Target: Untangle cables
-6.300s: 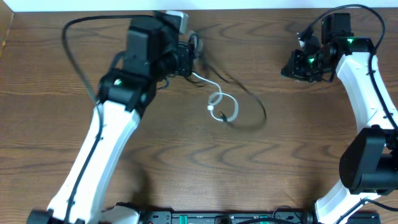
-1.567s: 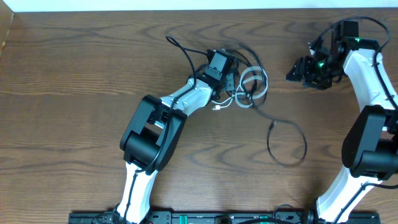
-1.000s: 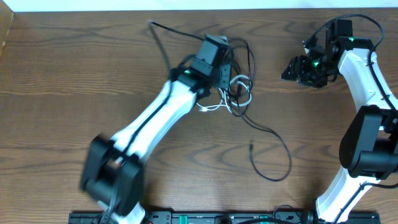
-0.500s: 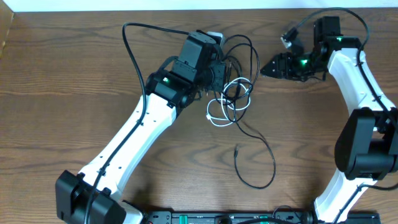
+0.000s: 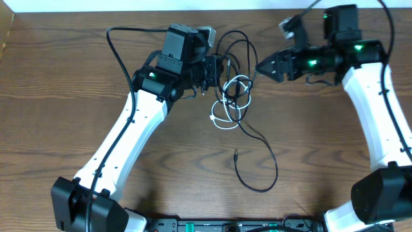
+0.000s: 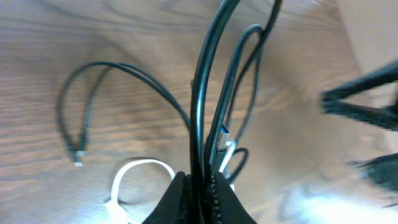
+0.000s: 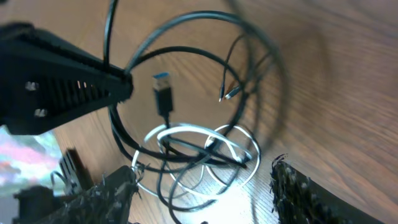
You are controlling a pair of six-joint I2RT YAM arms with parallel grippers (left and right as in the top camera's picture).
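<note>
The cables form a tangle at the table's upper middle: black loops (image 5: pixel 243 46), a coiled white cord (image 5: pixel 230 108), and a black tail curving toward the front (image 5: pixel 265 169). My left gripper (image 5: pixel 219 69) is shut on a bundle of black cable strands (image 6: pixel 200 93), which rise straight from its jaws (image 6: pixel 199 188). The white cord (image 6: pixel 142 164) lies just beyond them. My right gripper (image 5: pixel 261 66) points left at the tangle, open. In its wrist view the right gripper (image 7: pixel 202 194) straddles the white coil (image 7: pixel 211 146) and black loops, with a blue-tipped plug (image 7: pixel 163 90) hanging ahead.
The left arm's own thick black cord (image 5: pixel 122 45) arcs over the upper left. The table's far edge (image 5: pixel 206 9) runs close behind both grippers. Bare wood lies left and front right (image 5: pixel 322 161).
The left gripper has drawn the bundle slightly left and back. The right gripper has swung left, closer to the tangle, and the black tail has shifted left.
</note>
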